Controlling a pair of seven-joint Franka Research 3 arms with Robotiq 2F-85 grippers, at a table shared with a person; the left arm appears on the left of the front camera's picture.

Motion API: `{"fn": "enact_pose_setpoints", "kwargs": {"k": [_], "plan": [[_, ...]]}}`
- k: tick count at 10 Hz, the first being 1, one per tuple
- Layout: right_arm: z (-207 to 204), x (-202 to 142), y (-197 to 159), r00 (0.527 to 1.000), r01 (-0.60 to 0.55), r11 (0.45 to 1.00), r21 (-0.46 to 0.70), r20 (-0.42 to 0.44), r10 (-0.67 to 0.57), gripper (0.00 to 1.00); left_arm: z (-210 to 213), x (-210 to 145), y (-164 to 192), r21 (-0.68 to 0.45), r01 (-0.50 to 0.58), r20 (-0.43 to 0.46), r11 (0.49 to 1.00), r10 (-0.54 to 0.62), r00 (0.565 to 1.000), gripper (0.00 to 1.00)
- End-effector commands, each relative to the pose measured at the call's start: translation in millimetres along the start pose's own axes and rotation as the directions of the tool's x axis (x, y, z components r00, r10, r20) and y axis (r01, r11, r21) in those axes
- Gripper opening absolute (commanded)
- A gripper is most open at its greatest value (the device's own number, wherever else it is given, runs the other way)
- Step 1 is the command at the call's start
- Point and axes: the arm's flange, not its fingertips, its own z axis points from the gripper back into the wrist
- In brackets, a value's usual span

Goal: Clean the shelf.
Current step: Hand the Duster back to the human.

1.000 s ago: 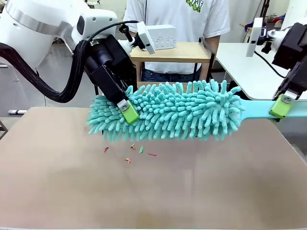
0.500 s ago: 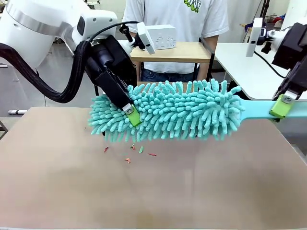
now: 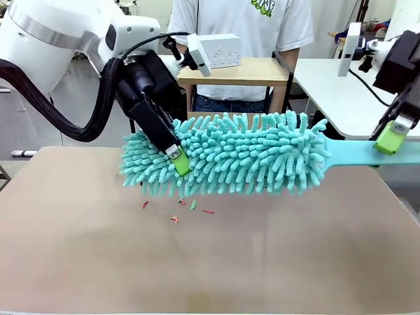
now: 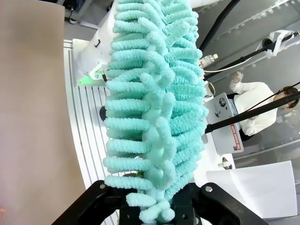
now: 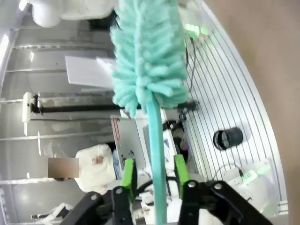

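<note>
Left pincer (image 3: 176, 159) clamped, right pincer (image 5: 154, 174) parted

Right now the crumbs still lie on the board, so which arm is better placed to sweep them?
Left: its tool clamps the fluffy turquoise duster above the crumbs; the right tool has opened.

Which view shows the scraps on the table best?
Front view: the scraps lie in a small loose cluster on the table, just below the duster. Left wrist view catches at most a reddish speck at its lower left edge; right wrist view looks along the duster's handle instead.
</note>
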Motion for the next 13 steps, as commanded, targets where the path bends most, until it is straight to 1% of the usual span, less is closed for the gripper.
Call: {"fn": "enact_pose_setpoints", "kwargs": {"k": [1, 2, 3, 4, 5, 6, 7, 8, 9, 10, 11, 12, 13], "plan": [[19, -17, -14, 0.943, -0.052, 0.998, 0.046, 0.331, 0.034, 1.00, 1, -5, 0, 0.010, 0.019, -0.012, 1.000, -0.019, 1.000, 0.00], [35, -36, -32, 0.816, -0.033, 0.998, 0.059, 0.578, -0.008, 0.95, 4, -7, -1, 0.017, 0.013, -0.005, 1.000, -0.013, 1.000, 0.00], [47, -61, -56, 0.677, 0.013, 0.998, 0.060, 0.734, -0.053, 1.00, 8, -10, -2, 0.022, 0.014, 0.006, 1.000, -0.014, 1.000, 0.00], [55, -90, -89, 0.522, 0.088, 0.994, 0.071, 0.846, -0.107, 1.00, 13, -13, -3, 0.032, 0.011, 0.022, 0.999, -0.012, 1.000, 0.00], [57, -122, -131, 0.399, 0.169, 0.980, 0.107, 0.902, -0.168, 1.00, 19, -17, -5, 0.049, 0.008, 0.042, 0.999, -0.010, 0.999, 0.00], [49, -147, -177, 0.344, 0.183, 0.961, 0.207, 0.902, -0.260, 1.00, 28, -21, -6, 0.059, 0.009, 0.073, 0.998, -0.013, 0.997, 0.00], [35, -169, -219, 0.265, 0.279, 0.925, 0.259, 0.905, -0.334, 1.00, 38, -26, -9, 0.075, 0.006, 0.100, 0.997, -0.013, 0.995, 0.00], [23, -176, -236, 0.241, 0.287, 0.915, 0.284, 0.903, -0.356, 1.00, 43, -29, -13, 0.092, 0.003, 0.117, 0.996, -0.014, 0.993, 0.00], [16, -166, -234, 0.300, 0.256, 0.934, 0.250, 0.897, -0.323, 1.00, 47, -32, -17, 0.107, -0.004, 0.134, 0.994, -0.011, 0.991, 0.00], [79, -194, -229, 0.306, 0.345, 0.900, 0.266, 0.875, -0.375, 1.00, 53, -36, -22, 0.120, -0.008, 0.162, 0.993, -0.011, 0.987, 0.00], [79, -194, -229, 0.306, 0.345, 0.900, 0.266, 0.875, -0.375, 1.00, 65, -43, -38, 0.158, -0.008, 0.219, 0.987, -0.028, 0.975, 0.00], [79, -194, -229, 0.306, 0.345, 0.900, 0.266, 0.875, -0.375, 1.00, 86, -58, -66, 0.238, 0.009, 0.300, 0.971, -0.082, 0.950, 0.00], [79, -194, -229, 0.306, 0.345, 0.900, 0.266, 0.875, -0.375, 1.00, 112, -85, -106, 0.362, -0.021, 0.421, 0.932, -0.143, 0.896, 0.00]]}}
